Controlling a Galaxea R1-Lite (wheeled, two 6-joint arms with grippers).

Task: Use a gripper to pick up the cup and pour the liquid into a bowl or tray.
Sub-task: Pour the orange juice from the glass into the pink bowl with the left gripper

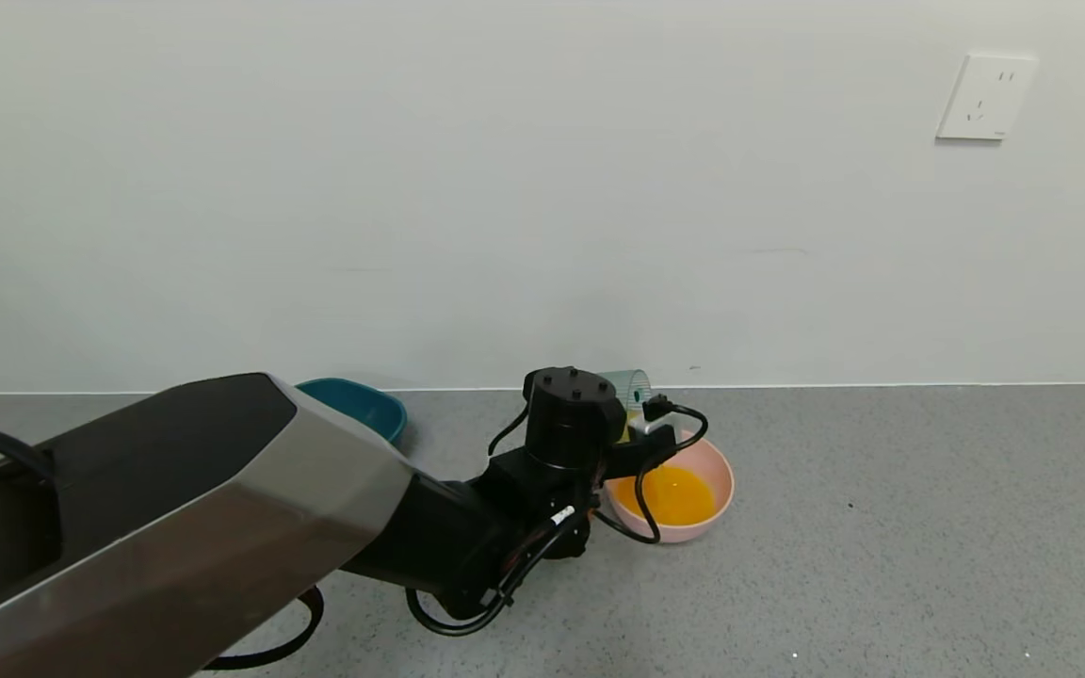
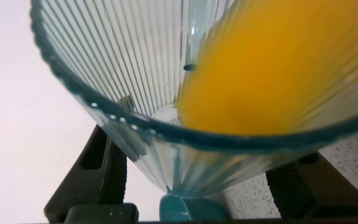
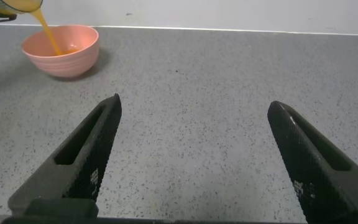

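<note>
At the near edge of the grey floor, my left arm reaches forward, pouring from the cup into the bowl.

Nearest me, the right gripper [image 3: 191,155] hangs low over bare floor [image 1: 882,527] well to the side of the work, its fingers spread wide with nothing between them. Further out, I see the left gripper [image 1: 632,424] pinching the cup [image 1: 627,386], fingers [image 2: 104,174] pressed on either side of its ribbed wall; the cup is tipped over above the bowl's left rim. Orange liquid [image 2: 272,68] fills the lower side of the cup, and a stream [image 3: 47,34] falls into the pink bowl [image 1: 717,476], where a pool [image 1: 674,494] has collected. Beyond the arm, a teal tub [image 1: 364,405] sits against the white wall.
</note>
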